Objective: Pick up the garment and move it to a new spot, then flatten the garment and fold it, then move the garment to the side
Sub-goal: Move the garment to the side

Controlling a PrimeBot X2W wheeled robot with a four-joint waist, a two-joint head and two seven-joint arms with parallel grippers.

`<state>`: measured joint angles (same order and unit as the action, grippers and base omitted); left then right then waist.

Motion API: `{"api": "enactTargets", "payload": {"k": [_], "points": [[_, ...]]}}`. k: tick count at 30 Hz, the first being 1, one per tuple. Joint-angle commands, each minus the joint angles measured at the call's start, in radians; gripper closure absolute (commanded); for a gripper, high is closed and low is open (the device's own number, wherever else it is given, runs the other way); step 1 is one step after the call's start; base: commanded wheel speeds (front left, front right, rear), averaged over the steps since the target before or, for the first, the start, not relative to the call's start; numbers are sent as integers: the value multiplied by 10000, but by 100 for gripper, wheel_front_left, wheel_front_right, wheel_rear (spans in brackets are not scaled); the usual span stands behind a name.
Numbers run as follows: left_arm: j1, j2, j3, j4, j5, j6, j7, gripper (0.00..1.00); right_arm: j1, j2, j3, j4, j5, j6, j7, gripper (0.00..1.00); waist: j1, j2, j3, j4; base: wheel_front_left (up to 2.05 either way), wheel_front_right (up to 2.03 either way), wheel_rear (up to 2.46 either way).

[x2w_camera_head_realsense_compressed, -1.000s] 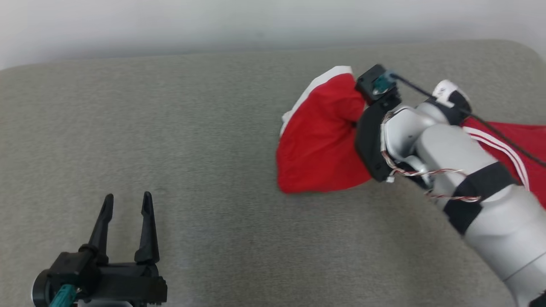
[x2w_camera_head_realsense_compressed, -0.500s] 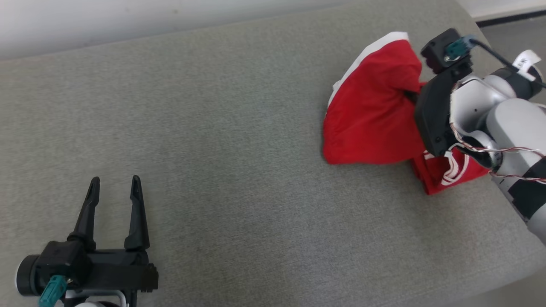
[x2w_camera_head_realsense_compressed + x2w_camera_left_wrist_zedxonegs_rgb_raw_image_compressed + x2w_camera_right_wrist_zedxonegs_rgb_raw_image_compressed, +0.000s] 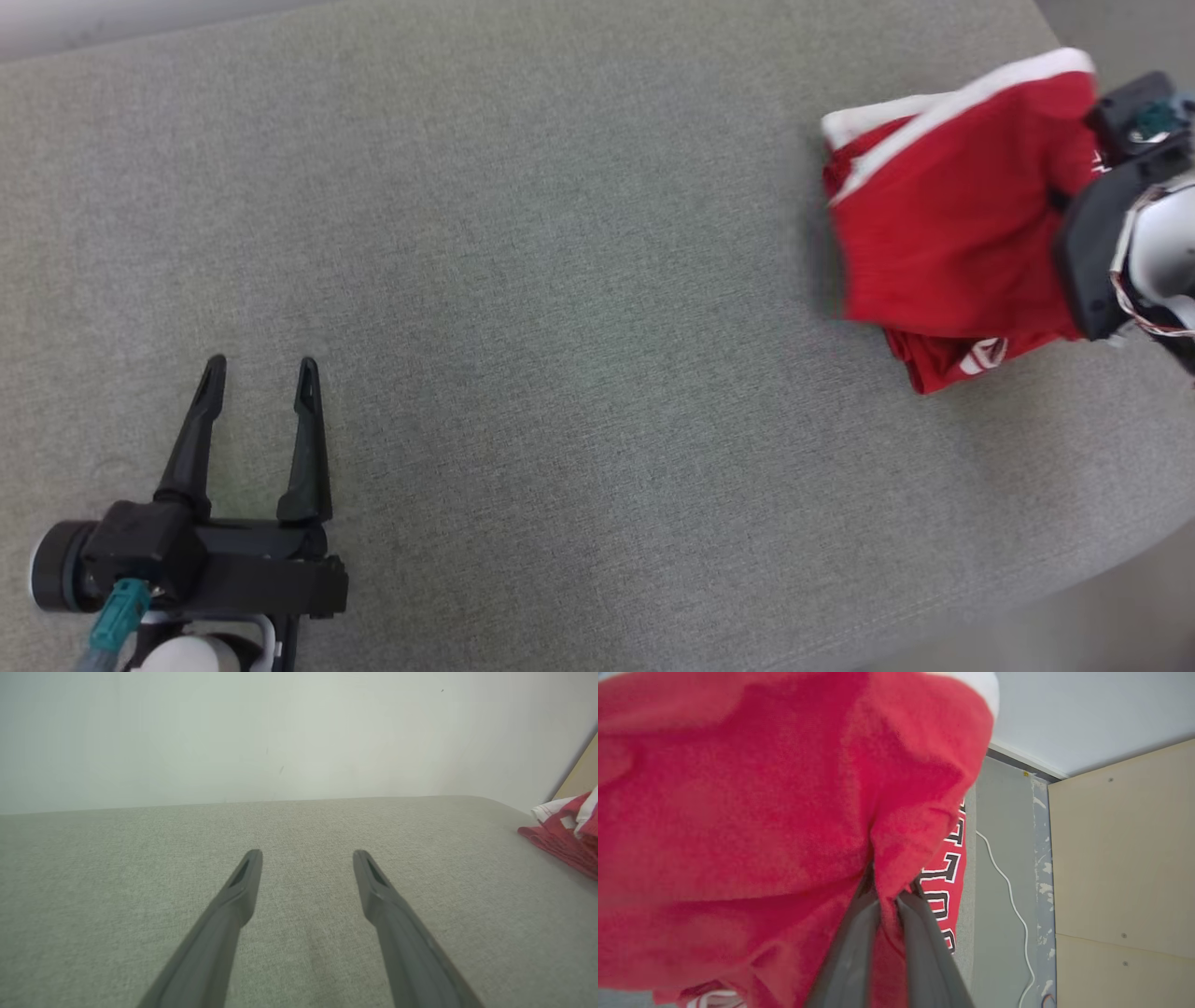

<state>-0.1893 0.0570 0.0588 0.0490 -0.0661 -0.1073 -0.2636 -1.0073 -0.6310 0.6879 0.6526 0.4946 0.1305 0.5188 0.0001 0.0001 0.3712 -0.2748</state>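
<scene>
Your right end effector [image 3: 886, 895] pinches the red garment [image 3: 952, 233].
The cloth bunches around and ahead of its two fingers, which close on a fold; lower layers lie on the grey desk [image 3: 560, 280] beneath. Your left end effector [image 3: 257, 373] hovers with fingers spread and empty, and the garment is well apart to its right.

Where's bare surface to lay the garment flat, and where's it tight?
Widest bare patch: grey surface between the left gripper and the garment, back to the far edge. Smaller strip in front of the garment. Crowded: right end, where the right gripper pinches the bunched garment by a fold midway along its right side.
</scene>
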Motion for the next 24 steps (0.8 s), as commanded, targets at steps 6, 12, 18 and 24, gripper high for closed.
{"api": "enactTargets", "payload": {"k": [6, 12, 18, 24], "points": [[-334, 185, -54, -132, 138, -96, -4, 0, -33, 111, -780, 1370, -1164, -2, -1224, 100, -1, -1, 436, 142, 0, 0, 0], [-449, 185, -94, -91, 197, -134, -4, 0, -81, 448, -1533, 2435, -2158, -4, -1983, 0, -1, -1, 454, 182, 0, 0, 0], [-321, 119, -173, 13, 141, -115, -2, 0, 139, 893, -2829, 2505, -2533, -4, -4173, 0, -1, -1, 38, 306, 0, 0, 0], [-47, 60, -3, 275, 81, 19, -4, 0, 1116, 1695, -3536, 1704, -2011, -4, -6088, 0, -1, -1, -736, 485, 0, 0, 0]]}}
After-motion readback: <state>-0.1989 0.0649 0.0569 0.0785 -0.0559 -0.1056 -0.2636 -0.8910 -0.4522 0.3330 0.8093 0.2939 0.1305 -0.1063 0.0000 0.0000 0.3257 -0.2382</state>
